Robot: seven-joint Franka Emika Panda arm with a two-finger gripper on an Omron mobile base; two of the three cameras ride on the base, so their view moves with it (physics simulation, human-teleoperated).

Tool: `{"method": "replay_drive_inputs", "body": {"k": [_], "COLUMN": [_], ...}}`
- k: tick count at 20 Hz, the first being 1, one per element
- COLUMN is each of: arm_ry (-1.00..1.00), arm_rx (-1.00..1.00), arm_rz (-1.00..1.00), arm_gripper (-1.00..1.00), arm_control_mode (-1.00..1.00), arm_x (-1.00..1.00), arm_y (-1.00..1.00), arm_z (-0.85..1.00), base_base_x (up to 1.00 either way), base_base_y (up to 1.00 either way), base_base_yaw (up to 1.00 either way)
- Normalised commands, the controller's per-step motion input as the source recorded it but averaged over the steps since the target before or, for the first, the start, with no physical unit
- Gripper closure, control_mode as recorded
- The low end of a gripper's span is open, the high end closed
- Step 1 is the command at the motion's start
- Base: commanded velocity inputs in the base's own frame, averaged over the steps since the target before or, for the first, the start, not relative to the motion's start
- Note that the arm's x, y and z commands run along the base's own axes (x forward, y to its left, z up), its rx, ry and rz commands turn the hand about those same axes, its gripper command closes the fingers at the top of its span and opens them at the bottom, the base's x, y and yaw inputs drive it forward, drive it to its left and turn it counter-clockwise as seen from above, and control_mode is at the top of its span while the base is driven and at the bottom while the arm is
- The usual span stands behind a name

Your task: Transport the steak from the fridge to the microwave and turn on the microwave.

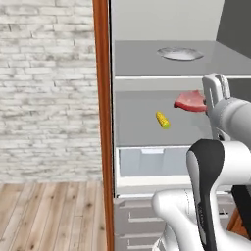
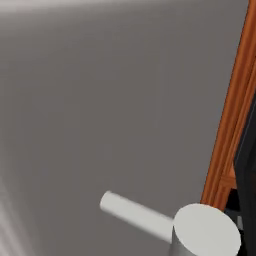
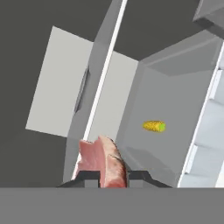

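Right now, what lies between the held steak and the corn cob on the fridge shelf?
Nothing: in the left base view only bare grey shelf separates the steak, clamped in the gripper, from the corn cob.

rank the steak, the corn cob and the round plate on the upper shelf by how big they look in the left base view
1. round plate, widest, though seen edge-on.
2. steak, partly hidden behind the gripper that holds it, and nearer the camera, so its rank against the plate is unsure.
3. corn cob, clearly smallest.

Red-pink steak held inside fridge.
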Motion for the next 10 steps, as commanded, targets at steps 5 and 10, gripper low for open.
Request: {"method": "replay_drive_inputs", "body": {"k": [5,10], "arm_ry": [0.00,0.00], "arm_rx": [0.00,0.00], "arm_rz": [0.00,0.00], "arm_gripper": [1.00,1.00], "arm_control_mode": [1.00,1.00], "arm_x": [0.00,0.00], "arm_y": [0.00,0.00], "arm_z": [0.00,0.00], "base_base_x": [-0.23,-0.08], "base_base_y": [0.50,0.48], "base_base_yaw": [0.34,0.36]}}
